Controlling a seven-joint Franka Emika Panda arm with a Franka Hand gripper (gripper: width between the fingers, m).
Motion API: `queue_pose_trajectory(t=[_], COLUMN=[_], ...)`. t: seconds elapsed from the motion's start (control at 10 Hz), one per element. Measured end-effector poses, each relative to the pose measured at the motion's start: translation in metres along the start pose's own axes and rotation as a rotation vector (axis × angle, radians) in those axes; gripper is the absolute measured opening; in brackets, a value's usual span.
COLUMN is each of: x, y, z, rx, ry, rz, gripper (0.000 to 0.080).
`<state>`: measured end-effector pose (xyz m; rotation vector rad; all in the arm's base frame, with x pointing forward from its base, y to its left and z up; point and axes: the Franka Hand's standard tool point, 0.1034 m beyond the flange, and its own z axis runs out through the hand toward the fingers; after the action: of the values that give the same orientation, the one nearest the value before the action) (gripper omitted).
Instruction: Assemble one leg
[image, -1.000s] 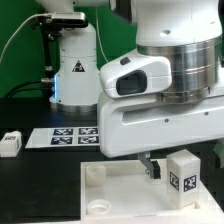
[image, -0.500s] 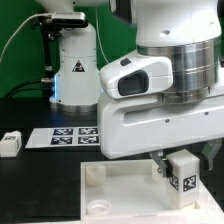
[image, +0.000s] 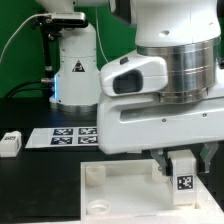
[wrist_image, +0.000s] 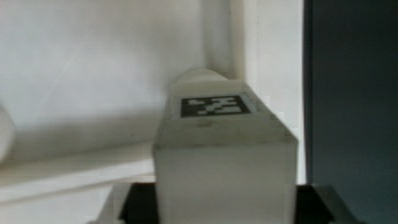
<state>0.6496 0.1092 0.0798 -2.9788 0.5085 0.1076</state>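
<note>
A large white robot arm (image: 160, 90) is hovering over a white square plastic panel (image: 110, 195) on the black counter (image: 30, 170). Its fingers (image: 161, 162) are clamping a small white plastic cuboid leg (image: 183, 172) directly between them. The leg's long axis is standing upright on the panel, and its black-and-white tag (image: 186, 182) is facing outward.

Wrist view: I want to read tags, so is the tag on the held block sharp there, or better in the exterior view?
Wrist view: soft focus, the leg hazy, its tag blurred, even light, no glare. Exterior view: that tag is small but crisper, and the marker board reads clearly.
</note>
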Motion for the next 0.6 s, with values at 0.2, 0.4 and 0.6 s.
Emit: queue_pose_trajectory(t=[0.2, 0.4, 0.6], x=[0.0002, 0.0002, -0.0009], y=[0.0021, 0.0043, 0.0047], z=[0.0008, 0.0010, 0.0015], rx=[-0.014, -0.016, -0.023], ry=[0.007, 0.004, 0.005], rz=[0.305, 0.557, 0.777], gripper=[0.0291, 0.0291, 0.0291])
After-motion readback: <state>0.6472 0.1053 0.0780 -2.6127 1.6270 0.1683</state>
